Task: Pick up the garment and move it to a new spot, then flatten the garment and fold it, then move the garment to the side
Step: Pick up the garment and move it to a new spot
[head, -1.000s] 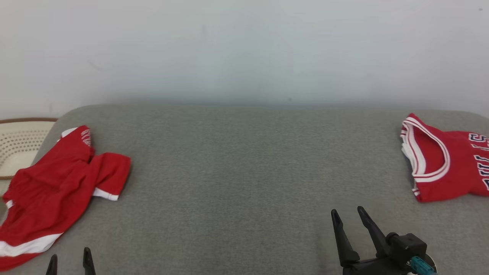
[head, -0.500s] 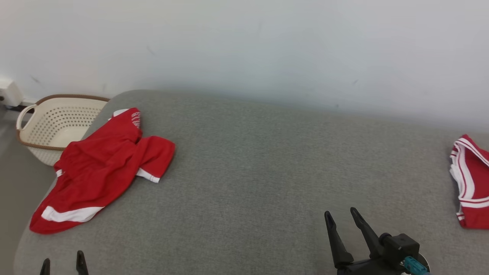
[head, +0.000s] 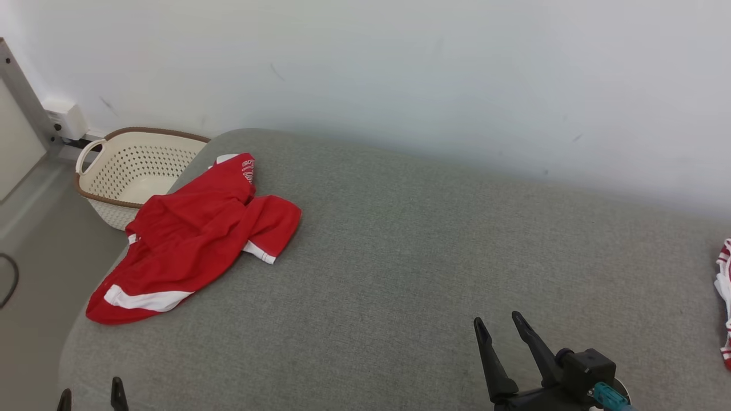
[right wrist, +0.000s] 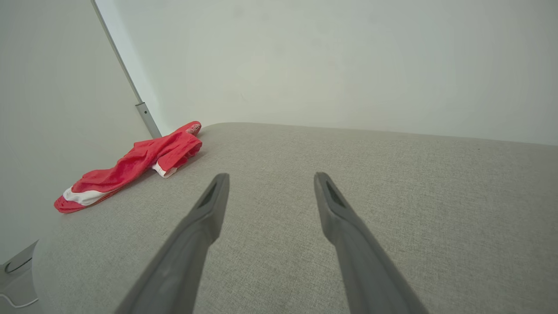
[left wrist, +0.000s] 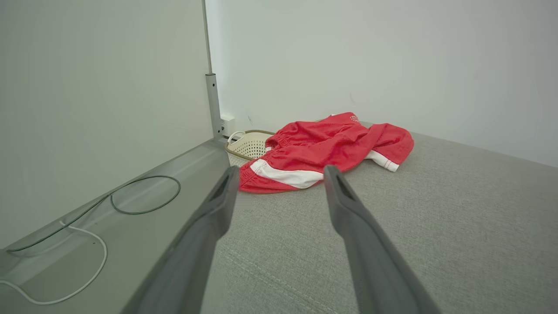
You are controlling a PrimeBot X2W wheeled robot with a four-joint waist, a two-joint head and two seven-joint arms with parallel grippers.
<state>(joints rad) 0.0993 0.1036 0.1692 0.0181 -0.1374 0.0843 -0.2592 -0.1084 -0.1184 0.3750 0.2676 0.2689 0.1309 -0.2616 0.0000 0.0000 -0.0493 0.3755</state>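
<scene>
The garment (head: 194, 234) is a crumpled pair of red shorts with white stripes, lying near the far left corner of the grey cushioned surface (head: 400, 257). My left gripper (head: 90, 389) stands open at the bottom left, well short of the garment. In the left wrist view the garment (left wrist: 331, 144) lies straight ahead beyond the open left gripper (left wrist: 281, 170). My right gripper (head: 496, 318) is open at the lower right, over bare cushion. From the right wrist view the garment (right wrist: 139, 163) is far off to the left of the open right gripper (right wrist: 271, 175).
A cream perforated basket (head: 108, 211) stands on the floor beyond the surface's left corner, just behind the garment. A second red and white garment (head: 724, 285) peeks in at the right edge. Cables (left wrist: 144, 196) lie on the floor to the left, below a wall.
The head camera has turned left, so the whole picture has shifted right. The basket has come fully into view and the right-hand garment has nearly left it. Both grippers stay open.
</scene>
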